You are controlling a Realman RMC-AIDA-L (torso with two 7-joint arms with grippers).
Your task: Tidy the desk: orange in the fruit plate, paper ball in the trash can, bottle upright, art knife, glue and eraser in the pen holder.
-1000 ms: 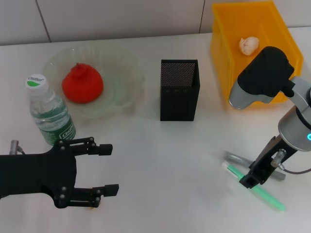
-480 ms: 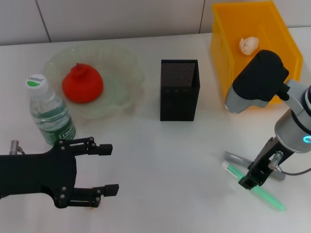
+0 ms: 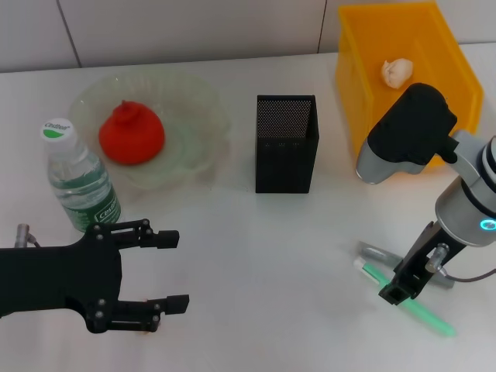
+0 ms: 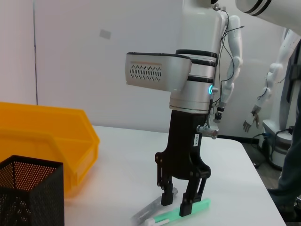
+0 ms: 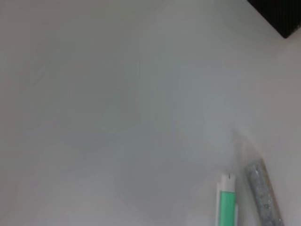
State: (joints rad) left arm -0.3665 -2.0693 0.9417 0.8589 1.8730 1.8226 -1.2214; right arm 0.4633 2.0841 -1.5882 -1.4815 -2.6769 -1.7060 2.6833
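1. Right claw [image 3: 397, 288] is down low over the near-right part of the desk [image 3: 256, 256], pointing at two long thin things lying side by side there: a green stick with a white cap [image 3: 411, 306], probably the art knife, and a silvery glitter tube [image 3: 380, 253], probably the glue. In the left wrist view its fingers [image 4: 186, 207] are spread apart with nothing between them, one tip on each side of the green stick, at or just above the desk.
2. Left claw [image 3: 174, 271] hangs over the near-left of the desk, fingers wide apart, holding nothing.
3. Orange [image 3: 130, 134] sits in the fruit plate [image 3: 194, 101], far left.
4. Bottle [image 3: 77, 182] stands upright just near of the plate, cap on.
5. Paper ball [image 3: 397, 71] lies inside the trash can [image 3: 364, 46], far right.
6. Pen holder [image 3: 286, 155] stands in the middle of the desk, between plate and trash can, well apart from the stick and tube.
7. Can't spot the eraser clearly.
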